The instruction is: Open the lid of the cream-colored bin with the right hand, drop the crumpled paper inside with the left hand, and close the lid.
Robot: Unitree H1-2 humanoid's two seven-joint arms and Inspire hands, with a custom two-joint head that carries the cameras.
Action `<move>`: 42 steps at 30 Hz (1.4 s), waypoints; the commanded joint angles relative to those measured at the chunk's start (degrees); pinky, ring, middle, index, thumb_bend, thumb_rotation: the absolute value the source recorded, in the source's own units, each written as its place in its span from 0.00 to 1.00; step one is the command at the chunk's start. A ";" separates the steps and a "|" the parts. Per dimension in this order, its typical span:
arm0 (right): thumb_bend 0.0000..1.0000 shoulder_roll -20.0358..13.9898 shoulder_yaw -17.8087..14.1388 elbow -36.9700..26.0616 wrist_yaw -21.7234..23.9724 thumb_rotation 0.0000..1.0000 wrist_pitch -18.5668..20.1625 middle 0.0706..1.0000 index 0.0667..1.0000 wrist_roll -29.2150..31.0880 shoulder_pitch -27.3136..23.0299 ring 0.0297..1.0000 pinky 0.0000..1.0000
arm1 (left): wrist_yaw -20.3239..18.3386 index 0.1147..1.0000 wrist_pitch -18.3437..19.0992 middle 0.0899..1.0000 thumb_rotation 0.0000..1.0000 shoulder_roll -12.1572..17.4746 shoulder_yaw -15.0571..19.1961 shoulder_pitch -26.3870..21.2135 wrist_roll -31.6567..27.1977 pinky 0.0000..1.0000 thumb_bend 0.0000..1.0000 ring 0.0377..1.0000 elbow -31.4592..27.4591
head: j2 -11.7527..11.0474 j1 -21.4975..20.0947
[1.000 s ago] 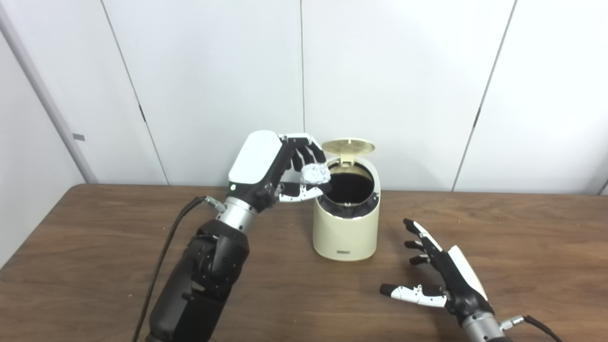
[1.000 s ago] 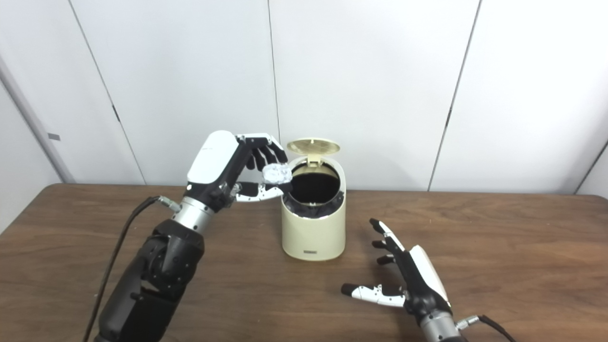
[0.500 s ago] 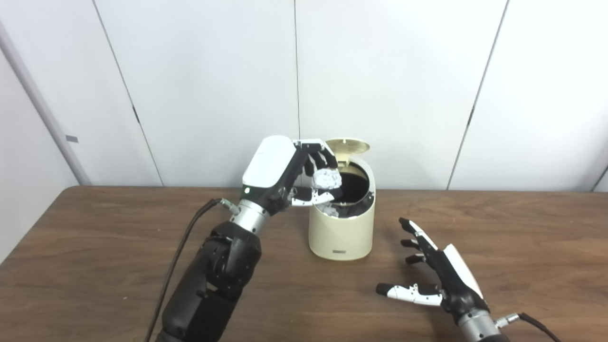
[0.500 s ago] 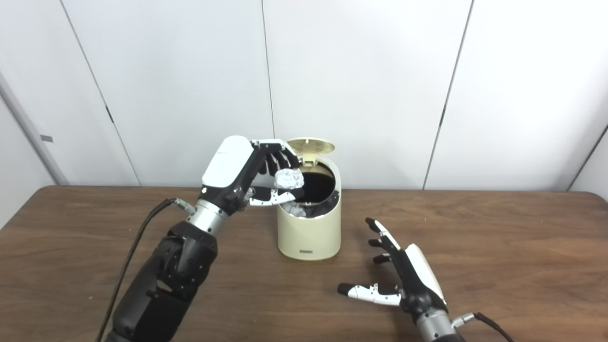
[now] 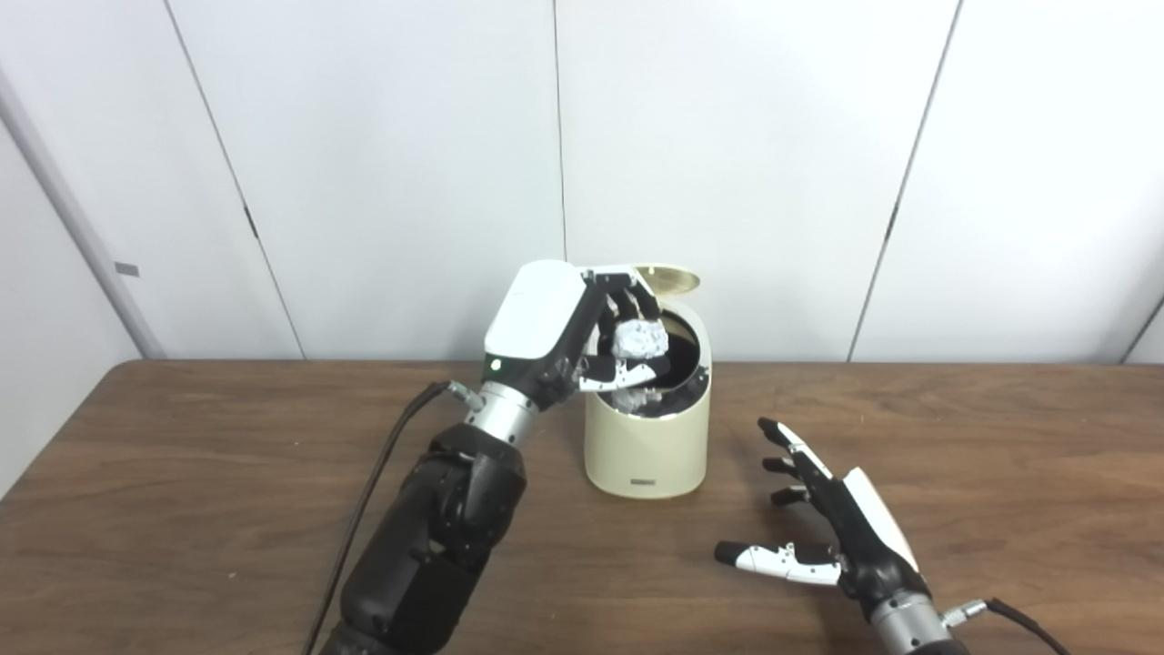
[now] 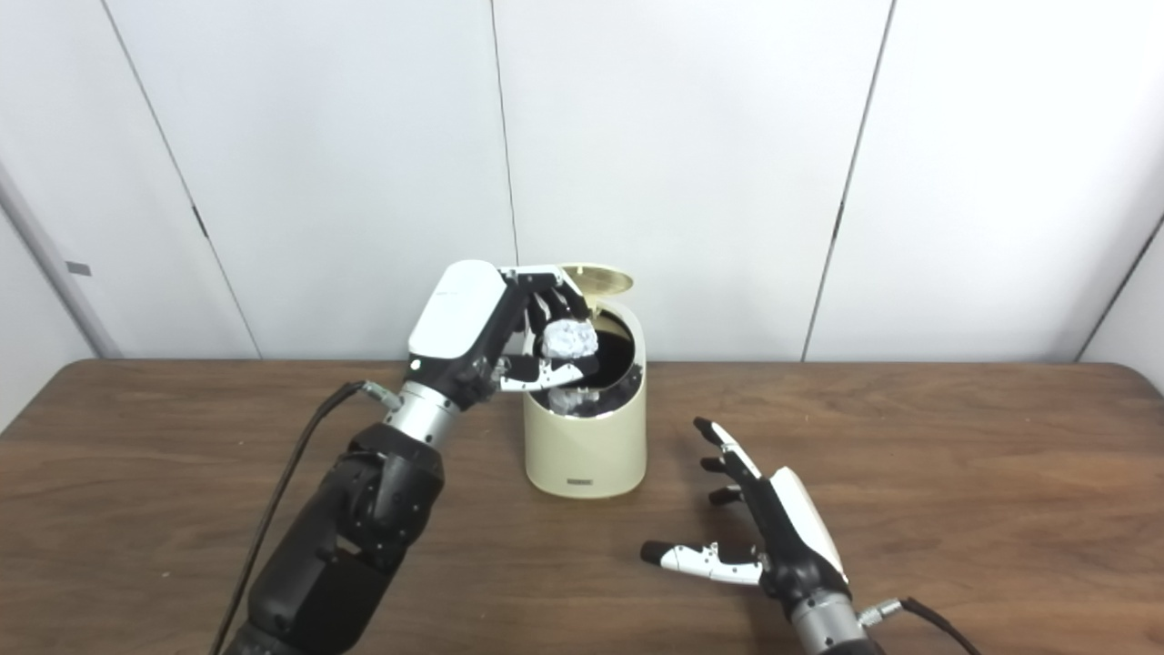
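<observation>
Left hand (image 5: 564, 332) is clenched around the crumpled paper (image 5: 638, 339), pinching the white ball between fingers and thumb directly over the dark mouth of the cream-colored bin (image 5: 647, 446). From my feed the paper sits above the near left part of the opening — not inside yet. The lid (image 5: 668, 278) stands tipped up at the back of the bin, partly hidden behind the fingers. Something pale lies just below the paper at the rim; I think it is a reflection or part of the liner, but the view is too soft to tell. Right hand (image 5: 832, 537) is released and holds nothing — fingers spread, thumb stretched out to the left, low over the wooden table (image 5: 182, 473) near the bin's right side without touching it.
</observation>
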 commanded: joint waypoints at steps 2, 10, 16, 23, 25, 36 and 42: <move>0.84 0.11 -0.58 -2.25 -1.05 0.38 -0.99 0.93 0.92 0.09 -1.23 0.84 0.68 | 4.09 0.45 -1.42 0.42 0.00 -0.11 -0.30 -4.10 1.23 0.32 0.50 0.37 1.26 | 0.18 -0.05; 0.83 0.35 -0.51 -2.85 -0.77 0.38 -0.53 0.93 0.92 0.18 -1.03 0.85 0.70 | 10.22 0.46 -2.57 0.41 0.00 0.12 -1.84 -7.02 3.10 0.30 0.50 0.36 8.24 | 0.35 -0.48; 0.84 0.35 -0.77 -3.16 -0.92 0.37 -0.28 0.93 0.91 0.04 -0.87 0.83 0.66 | 12.41 0.46 -2.49 0.42 0.00 0.07 -2.41 -8.49 3.24 0.32 0.50 0.36 12.00 | 0.43 -0.48; 0.82 0.26 -0.79 -3.83 -0.70 0.37 0.09 0.93 0.92 -0.10 -0.42 0.83 0.67 | 12.99 0.45 -2.49 0.43 0.00 0.17 -3.19 -9.45 2.84 0.32 0.50 0.37 14.27 | 0.78 -0.92; 0.82 0.28 -0.87 -4.00 -0.73 0.37 0.31 0.93 0.92 -0.13 -0.38 0.83 0.67 | 11.39 0.45 -2.35 0.43 0.00 0.30 -3.42 -9.43 2.11 0.34 0.50 0.38 13.97 | 1.01 -0.95; 0.82 0.50 -0.91 -4.20 -0.81 0.36 0.41 0.93 0.92 0.14 -0.16 0.83 0.67 | 7.51 0.43 -1.49 0.50 0.08 2.27 -5.23 -8.90 3.06 0.38 0.52 0.47 11.15 | 1.58 -0.61; 0.81 0.49 -0.78 -4.19 -0.79 0.37 0.50 0.92 0.92 -0.18 -0.05 0.82 0.65 | 5.67 0.54 -1.35 0.51 0.23 2.62 -5.18 -8.50 2.28 0.39 0.91 0.47 10.16 | 2.04 -0.53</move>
